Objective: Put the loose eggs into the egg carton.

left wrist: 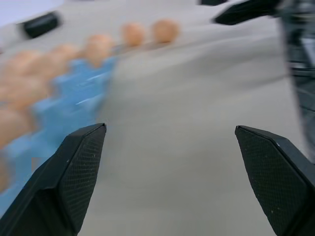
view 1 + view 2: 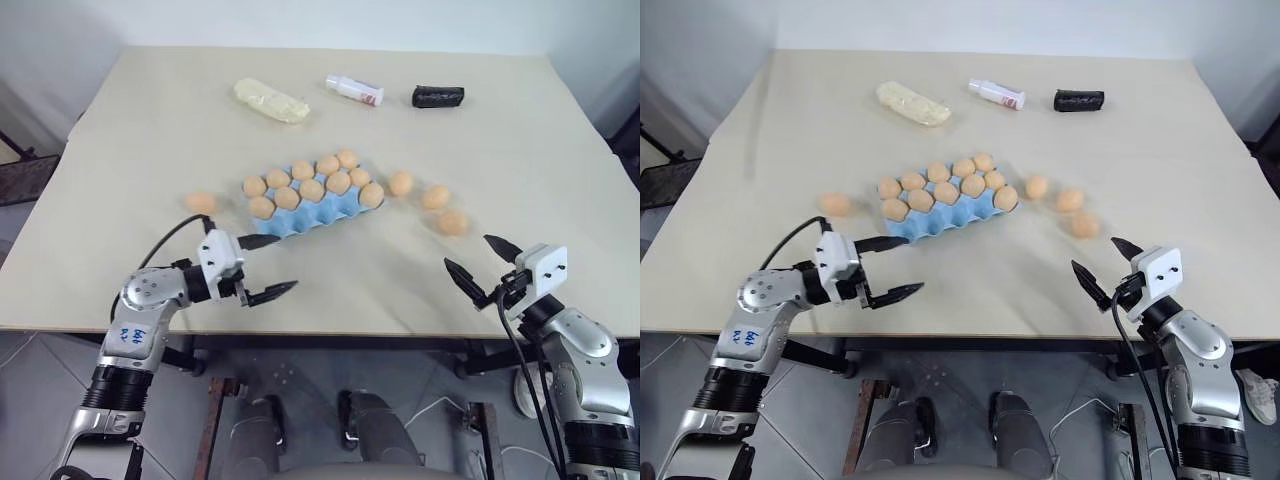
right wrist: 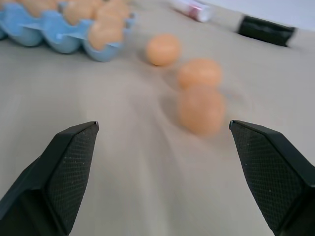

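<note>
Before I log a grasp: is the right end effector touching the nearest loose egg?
Apart. The left eye view shows bare table between the open right end effector and the nearest loose egg.

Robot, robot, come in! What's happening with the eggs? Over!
Left gripper open, right gripper open, both empty. Four loose eggs on the table, none in hand; egg carton mostly full. Nothing in the way.
</note>
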